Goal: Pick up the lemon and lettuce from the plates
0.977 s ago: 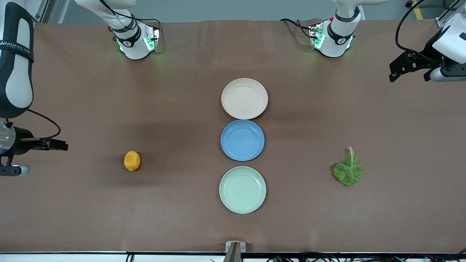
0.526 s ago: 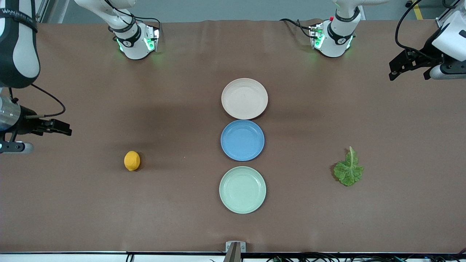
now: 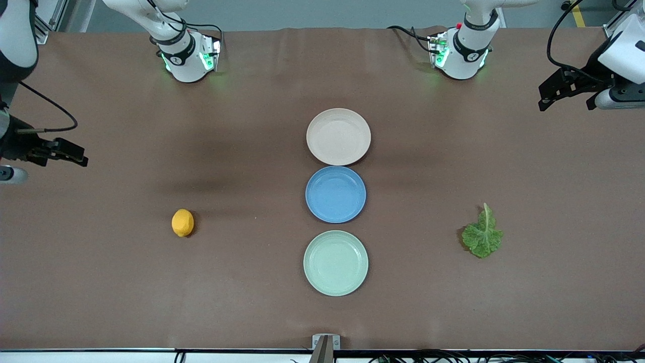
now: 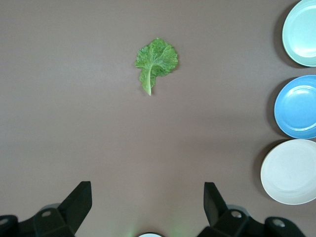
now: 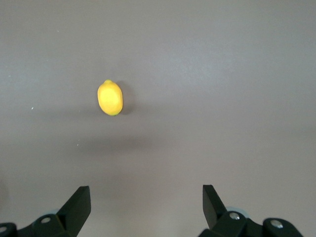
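Both grippers, right gripper [image 3: 75,156] and left gripper [image 3: 546,98], hang wide open over table ends, crinkled green lettuce [image 3: 482,237] and orange-yellow lemon [image 3: 182,223] lying off the plates [image 3: 338,136].

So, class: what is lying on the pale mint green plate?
Nothing shows on the mint green plate; its whole surface is bare. The lemon and lettuce lie on the table, apart from the plates. What is under the plate is hidden.

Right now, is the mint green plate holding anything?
Empty. The mint green plate shows only bare surface; the lettuce and lemon lie on the table.
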Controlling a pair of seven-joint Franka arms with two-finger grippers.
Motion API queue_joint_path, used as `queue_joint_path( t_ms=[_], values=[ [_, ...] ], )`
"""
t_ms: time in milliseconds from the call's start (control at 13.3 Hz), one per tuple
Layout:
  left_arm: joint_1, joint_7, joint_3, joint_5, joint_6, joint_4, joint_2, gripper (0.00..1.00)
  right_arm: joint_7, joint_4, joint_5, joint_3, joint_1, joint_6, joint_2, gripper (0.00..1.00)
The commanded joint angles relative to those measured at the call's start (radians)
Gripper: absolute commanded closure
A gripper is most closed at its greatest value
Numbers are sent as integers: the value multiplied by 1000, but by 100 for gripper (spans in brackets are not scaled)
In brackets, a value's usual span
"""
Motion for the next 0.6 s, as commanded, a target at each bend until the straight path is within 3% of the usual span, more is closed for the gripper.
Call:
queue_joint_path(
  t_ms=[0,526],
  values=[
    [2,22,1,-8,8,-21,-27,0,-10,-64,-4,-7,8,-21,-102,0],
    [0,43,6,-5,14,-13,-24,0,-19,-65,-19,-1,16,-26,-139,0]
  ],
)
